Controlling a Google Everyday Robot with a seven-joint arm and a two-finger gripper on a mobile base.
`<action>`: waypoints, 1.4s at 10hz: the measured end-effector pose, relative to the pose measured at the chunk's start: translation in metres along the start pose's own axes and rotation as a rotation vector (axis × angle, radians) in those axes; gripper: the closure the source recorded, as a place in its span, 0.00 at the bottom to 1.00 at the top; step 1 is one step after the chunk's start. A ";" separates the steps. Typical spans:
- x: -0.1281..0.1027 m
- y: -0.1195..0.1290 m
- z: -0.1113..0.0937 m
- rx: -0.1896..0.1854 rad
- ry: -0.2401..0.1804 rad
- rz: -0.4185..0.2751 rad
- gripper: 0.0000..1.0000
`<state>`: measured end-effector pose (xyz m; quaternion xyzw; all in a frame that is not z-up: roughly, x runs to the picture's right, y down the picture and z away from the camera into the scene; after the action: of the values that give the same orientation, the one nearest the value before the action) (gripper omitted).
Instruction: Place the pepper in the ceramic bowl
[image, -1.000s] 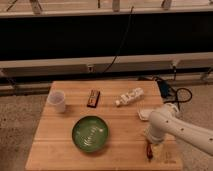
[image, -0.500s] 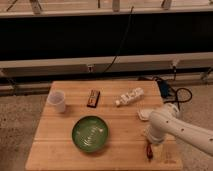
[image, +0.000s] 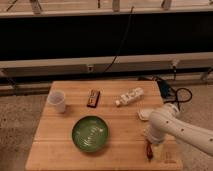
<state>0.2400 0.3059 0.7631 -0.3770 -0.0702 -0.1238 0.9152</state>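
The green ceramic bowl (image: 90, 133) sits on the wooden table (image: 65, 150), front left of centre. The pepper (image: 149, 148) is a small dark red sliver near the table's front right, just under the end of my white arm. My gripper (image: 151, 143) is at the front right of the table, right over the pepper and well to the right of the bowl. The arm hides most of the gripper.
A white cup (image: 56, 101) stands at the left. A dark brown bar (image: 93, 98) lies at the back centre. A clear plastic bottle (image: 128, 96) lies on its side at the back right. A small white dish (image: 144, 114) sits by the arm. Cables lie off the table's right side.
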 end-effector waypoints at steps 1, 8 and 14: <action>0.000 0.000 0.000 0.000 0.000 -0.001 0.20; 0.001 0.000 0.001 0.002 0.003 -0.007 0.20; 0.001 0.000 0.001 0.002 0.003 -0.013 0.20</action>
<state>0.2411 0.3069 0.7641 -0.3754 -0.0716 -0.1304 0.9149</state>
